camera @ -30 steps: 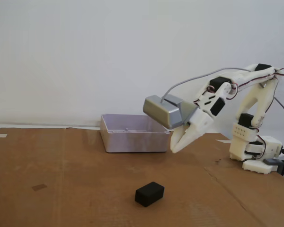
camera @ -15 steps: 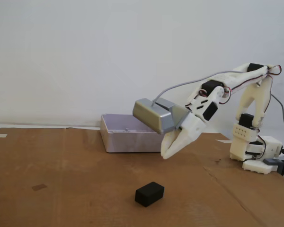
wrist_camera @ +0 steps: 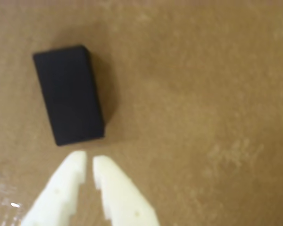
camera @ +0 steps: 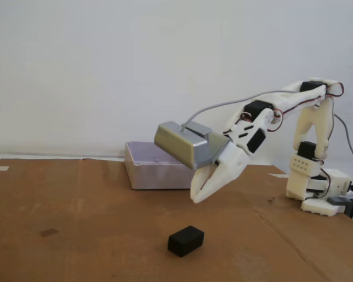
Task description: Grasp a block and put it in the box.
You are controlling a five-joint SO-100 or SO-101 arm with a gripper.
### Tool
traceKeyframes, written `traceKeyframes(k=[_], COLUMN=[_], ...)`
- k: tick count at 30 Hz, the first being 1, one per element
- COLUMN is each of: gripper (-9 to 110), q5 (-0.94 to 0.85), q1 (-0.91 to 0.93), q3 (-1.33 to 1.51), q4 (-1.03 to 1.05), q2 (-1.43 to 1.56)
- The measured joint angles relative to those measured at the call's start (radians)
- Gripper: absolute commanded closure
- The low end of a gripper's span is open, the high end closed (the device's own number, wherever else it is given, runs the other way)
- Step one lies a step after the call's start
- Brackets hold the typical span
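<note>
Lying flat on cardboard (camera: pixel 94 223) — the block (camera: pixel 186 241), matte black, rectangular.

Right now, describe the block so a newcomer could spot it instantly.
In the fixed view, start at the brown cardboard sheet covering the table; the lilac-grey box sits at its back edge. The block lies alone near the front, below the end effector. It is the only small matte black cuboid, far smaller than the box.
</note>
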Motion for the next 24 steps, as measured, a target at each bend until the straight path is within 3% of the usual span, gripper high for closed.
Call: traceKeyframes(k=[9, 17, 24], gripper=[101, 101, 101], q5=[0.0, 0.0, 0.0], q1=[-0.029, -0.043, -0.043], q3=[-0.109, -0.249, -0.325], q4=[0.003, 0.215, 0.224], q2=[-0.095, -0.147, -0.213])
